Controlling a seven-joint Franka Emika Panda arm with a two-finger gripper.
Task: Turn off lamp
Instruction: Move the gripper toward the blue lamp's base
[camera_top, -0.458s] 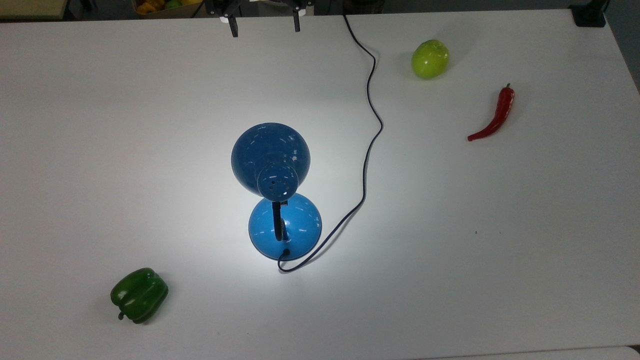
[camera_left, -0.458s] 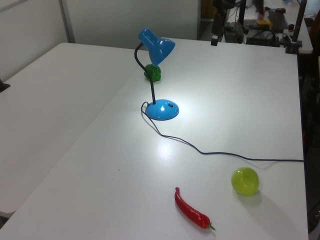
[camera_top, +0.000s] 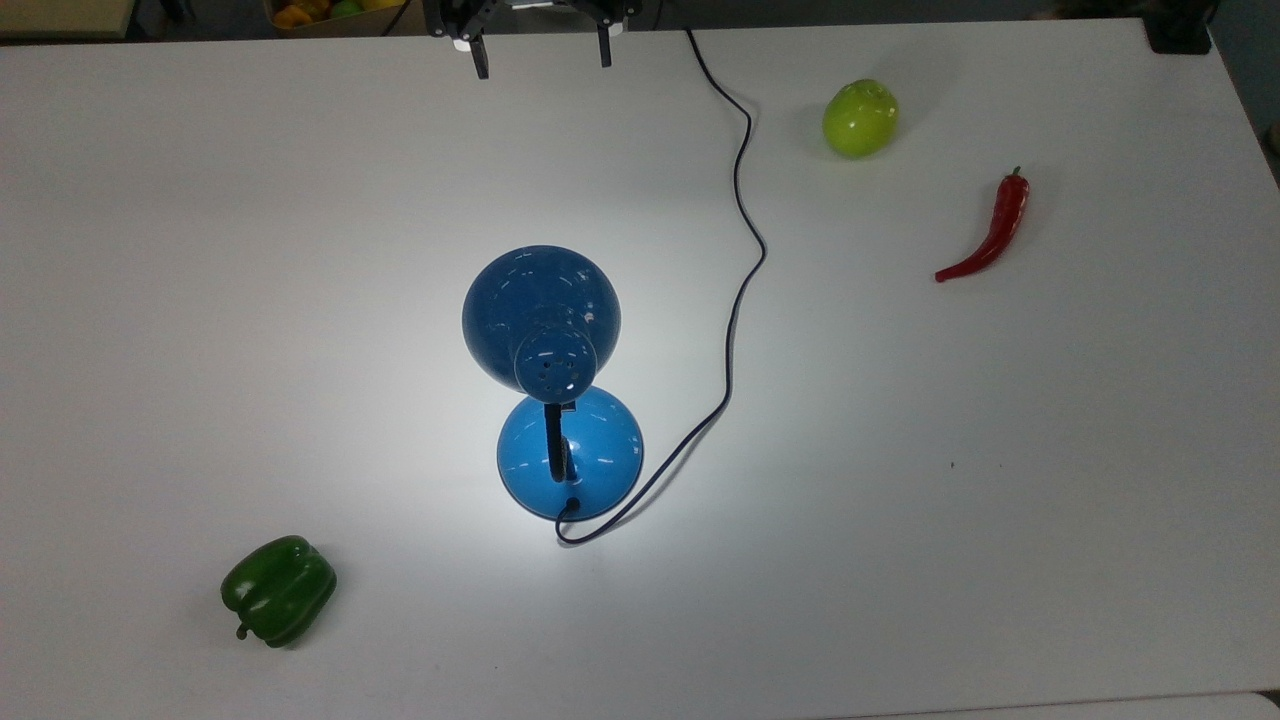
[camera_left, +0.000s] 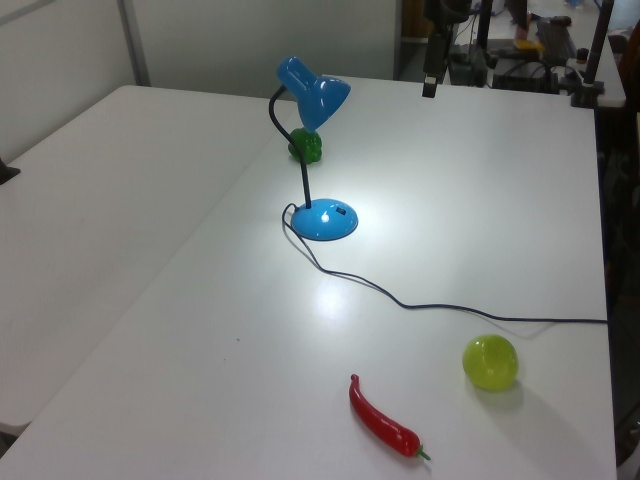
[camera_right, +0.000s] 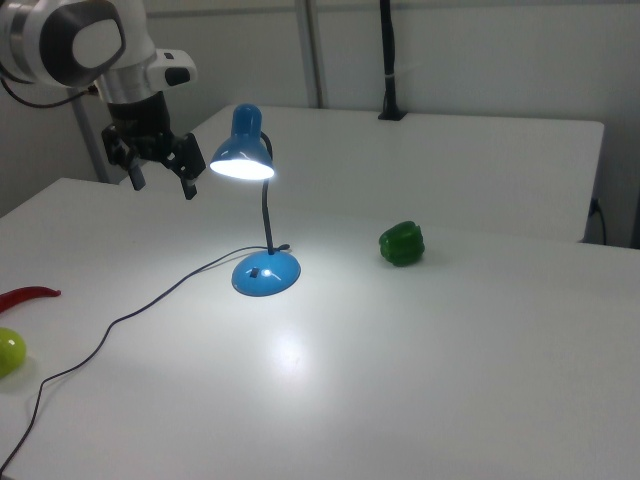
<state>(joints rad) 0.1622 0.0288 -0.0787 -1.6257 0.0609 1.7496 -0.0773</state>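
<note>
- Spreading beneath everything, the wide white matte table (camera_top: 1000, 500) carries a bright pool of light around the lamp's foot, so the task is not yet done: the bulb is lit.
- Standing well apart from the gripper, toward the middle of the table, the glossy blue desk lamp (camera_right: 252, 160) with its domed, vent-holed shade, black neck and round domed base (camera_top: 570, 452) is upright and untouched; in the right view its shade glows white underneath.
- Hanging above the table's far edge in the top view, the black two-finger gripper (camera_top: 541, 58) is released, its fingers spread wide with nothing between them; in the right view the gripper (camera_right: 161, 175) sits just to the right view's left of the shade, at about shade height, without touching it.
- Trailing from the base past the gripper's side, the thin black cord (camera_top: 742, 240) snakes to the table edge.
- Sitting on top of the base, a small dark patch (camera_left: 337, 211) is likely the switch, though I cannot tell for sure; reaching and pressing it is all still to do.
- Lying far from the gripper: a green bell pepper (camera_top: 279, 589), a round yellow-green apple (camera_top: 859, 118) and a red chilli pepper (camera_top: 992, 232).
</note>
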